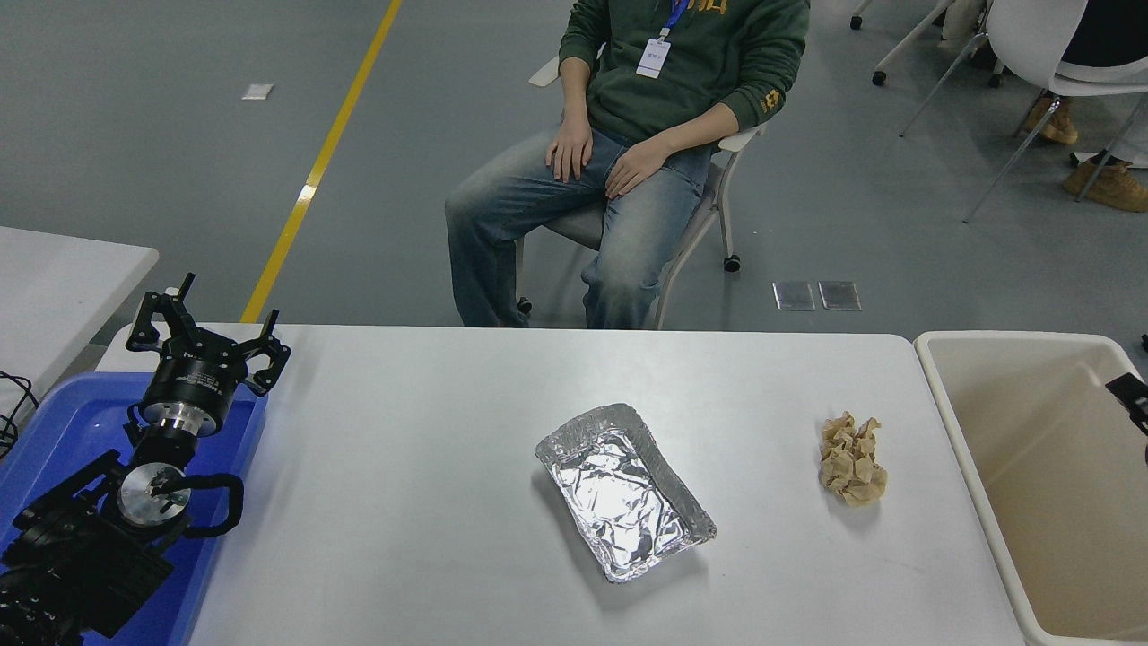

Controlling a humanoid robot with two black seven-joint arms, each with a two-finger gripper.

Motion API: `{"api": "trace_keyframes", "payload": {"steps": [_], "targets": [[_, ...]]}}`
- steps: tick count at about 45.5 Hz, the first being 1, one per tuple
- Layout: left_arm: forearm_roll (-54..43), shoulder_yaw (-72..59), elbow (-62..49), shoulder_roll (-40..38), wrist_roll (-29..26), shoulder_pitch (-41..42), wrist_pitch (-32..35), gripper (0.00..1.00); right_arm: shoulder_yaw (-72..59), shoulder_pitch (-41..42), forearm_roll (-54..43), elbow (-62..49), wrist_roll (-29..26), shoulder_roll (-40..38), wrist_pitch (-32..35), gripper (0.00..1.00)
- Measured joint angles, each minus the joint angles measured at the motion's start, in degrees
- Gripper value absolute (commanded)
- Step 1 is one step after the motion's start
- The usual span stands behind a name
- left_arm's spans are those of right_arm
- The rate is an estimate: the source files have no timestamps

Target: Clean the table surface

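Floor (179, 161): grey, with a yellow line (323, 152).
Chairs (1031, 54): white, at far right.

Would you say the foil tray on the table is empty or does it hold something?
Empty: the foil tray sits right side up on the table surface, showing only bare crinkled foil.
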Motion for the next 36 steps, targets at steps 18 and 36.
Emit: {"api": "trace_keyframes", "payload": {"steps": [18,36], "targets": [[0.0,0.0,0.0,0.0,0.0,0.0,0.0,1.00,24.6,-1.9,3.4,16.7,0.0,-5.4,1.2,1.00],[0.0,0.0,0.0,0.0,0.0,0.0,0.0,1.00,32.6,-8.3,4.1,42.3,0.2,-15.3,8.3,1.00]]}}
